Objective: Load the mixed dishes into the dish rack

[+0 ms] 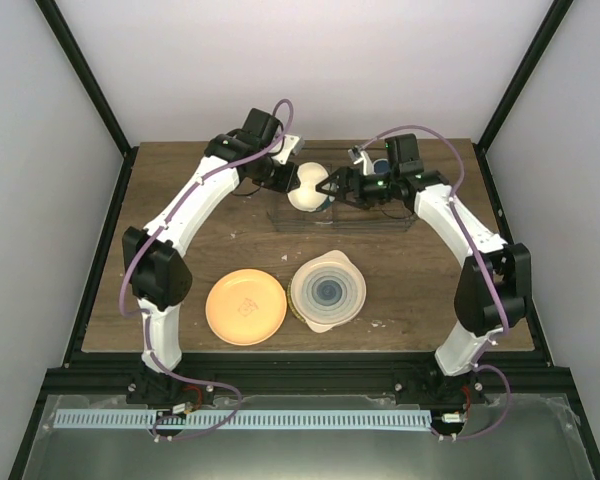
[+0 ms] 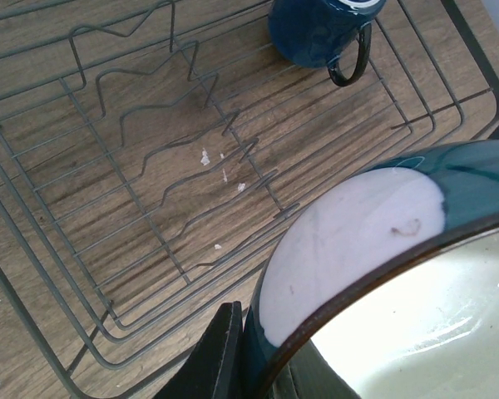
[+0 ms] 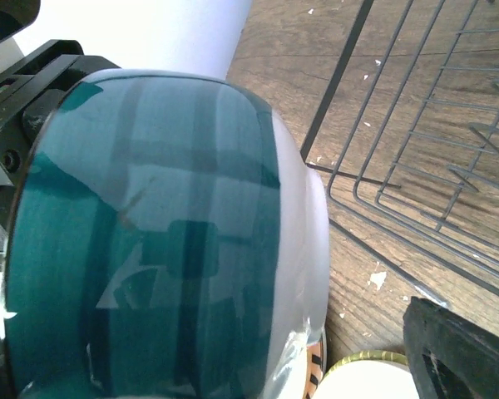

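**Item 1: bowl** (image 1: 305, 188), white w/ teal-blue band. Held up off the counter (image 1: 410, 260), tilted on edge, over the left end of the rack (image 1: 345, 218), at the far middle of the counter. Left wrist view: rim and pale inside fill the lower right (image 2: 358, 241). Right wrist view: glossy teal side fills the left half (image 3: 150, 249).

**Item 2: left claw** (image 1: 285, 180). Clamped on the bowl's rim; one dark finger (image 2: 216, 357) lies against the outside wall.

**Item 3: right claw** (image 1: 332, 187). Jaws apart, tips just beside the bowl's right side; can't tell if touching. Only one finger (image 3: 461, 349) shows in its own cam.

**Item 4: rack**, thin dark wire w/ zigzag prongs (image 2: 183, 179). Sits flat on the counter.

**Item 5: mug** (image 1: 380, 166), dark blue. Inside the rack at its far right corner, handle showing (image 2: 316, 29).

**Item 6: orange plate** (image 1: 246, 306). Flat on the counter, near side, between the arms.

**Item 7: ringed plate** (image 1: 327, 291), cream w/ grey-blue rings. Just right of the orange plate, edges about touching.
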### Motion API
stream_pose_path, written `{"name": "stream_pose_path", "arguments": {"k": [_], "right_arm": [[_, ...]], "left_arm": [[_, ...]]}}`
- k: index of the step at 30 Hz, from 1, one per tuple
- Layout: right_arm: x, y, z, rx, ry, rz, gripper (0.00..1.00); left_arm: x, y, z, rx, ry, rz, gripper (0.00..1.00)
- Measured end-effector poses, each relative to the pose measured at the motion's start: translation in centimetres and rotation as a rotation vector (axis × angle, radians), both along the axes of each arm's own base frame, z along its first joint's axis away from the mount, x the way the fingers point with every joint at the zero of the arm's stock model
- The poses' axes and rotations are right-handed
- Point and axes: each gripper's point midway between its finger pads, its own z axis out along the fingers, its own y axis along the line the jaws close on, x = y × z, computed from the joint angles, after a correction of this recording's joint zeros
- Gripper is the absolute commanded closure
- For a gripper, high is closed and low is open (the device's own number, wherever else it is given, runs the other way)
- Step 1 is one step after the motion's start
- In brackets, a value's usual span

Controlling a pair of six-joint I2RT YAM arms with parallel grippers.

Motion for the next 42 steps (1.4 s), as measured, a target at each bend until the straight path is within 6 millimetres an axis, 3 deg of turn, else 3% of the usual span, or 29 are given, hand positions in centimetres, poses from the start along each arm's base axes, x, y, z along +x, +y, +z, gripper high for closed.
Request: {"name": "stream_pose_path", "arguments": {"k": [6,23,28,33,37,42], "right_arm": [[0.3,0.9,-0.1,0.024,-0.020,0.023,0.01],[0.3,1.8,1.0,0.093,-0.057,0.056,0.26],[0.4,1.9,0.8,0.098,-0.029,0.044,0.38],[0.5,2.1,0.4,0.102,-0.016,0.049,0.58],[0.6,2.1,0.1,0.104,-0.010,0.053,0.64],[0.7,2.1,-0.2,0.096,-0.007,0.047,0.65]], "left_arm": [[-0.1,-0.1,0.0,-0.004,0.003,-0.003,1.00],[-0.2,-0.4,-0.1,-0.023,0.017,-0.007,1.00],[0.0,-0.3,-0.1,-0.020,0.008,-0.003,1.00],[0.0,-0.2,-0.6,-0.015,0.017,0.005,1.00],[0.0,-0.1,-0.9,-0.012,0.021,0.010,1.00],[0.2,-0.2,-1.2,-0.015,0.020,0.010,0.83]]}}
